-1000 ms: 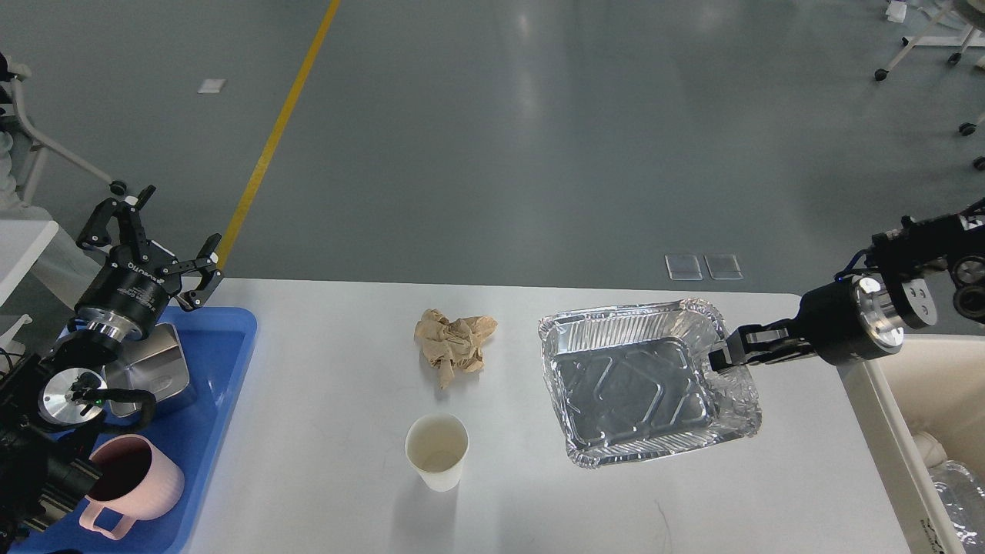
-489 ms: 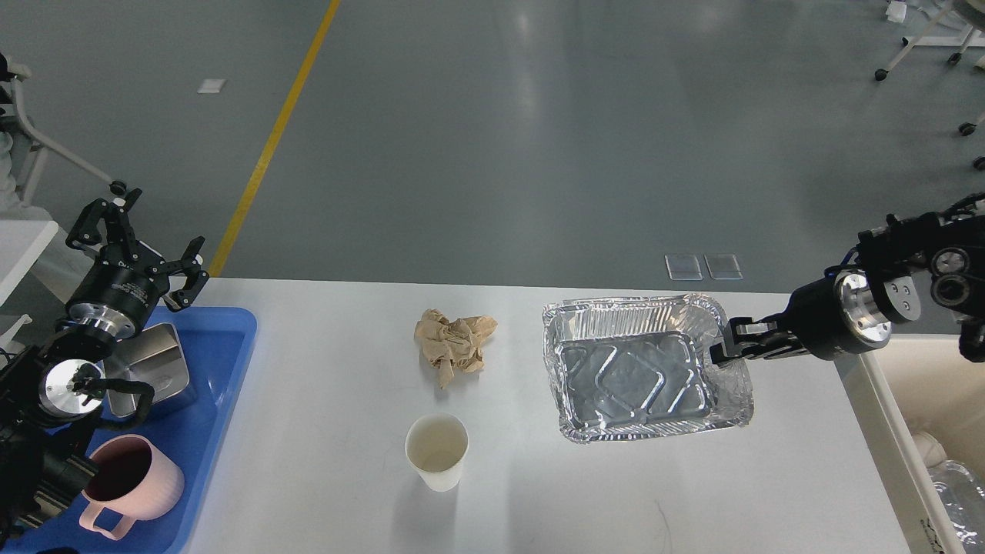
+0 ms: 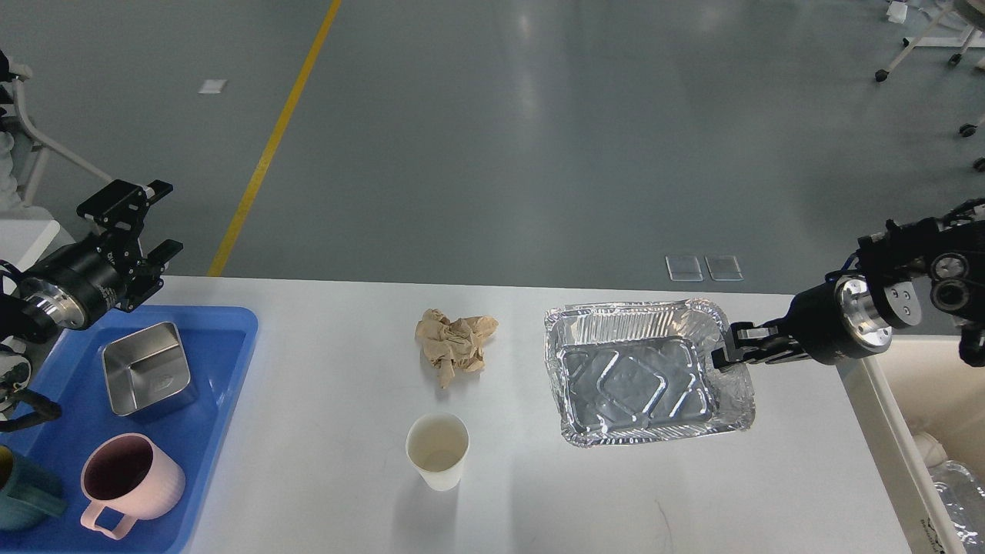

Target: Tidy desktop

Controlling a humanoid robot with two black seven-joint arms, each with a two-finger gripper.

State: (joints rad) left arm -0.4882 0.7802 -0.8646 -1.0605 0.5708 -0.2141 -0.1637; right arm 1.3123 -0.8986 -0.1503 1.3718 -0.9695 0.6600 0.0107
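The white desktop (image 3: 323, 431) carries a crumpled brown paper (image 3: 454, 342) and a white paper cup (image 3: 437, 450); a silver foil tray (image 3: 639, 373) is held above it. My right gripper (image 3: 727, 352) reaches in from the right and is shut on the foil tray's right rim. The tray looks roughly level, and it is lifted clear of the desktop. My left gripper (image 3: 152, 223) hangs open and empty above the desktop's far left corner, beyond the blue tray (image 3: 223, 338).
The blue tray holds a steel square container (image 3: 146, 369), a pink mug (image 3: 127, 481) and a teal mug (image 3: 23, 492). A white bin (image 3: 893, 415) with plastic waste inside stands at the desktop's right edge.
My left arm has pulled back to the left, uncovering the steel container and the teal mug. The foil tray in my right gripper has hardly moved.
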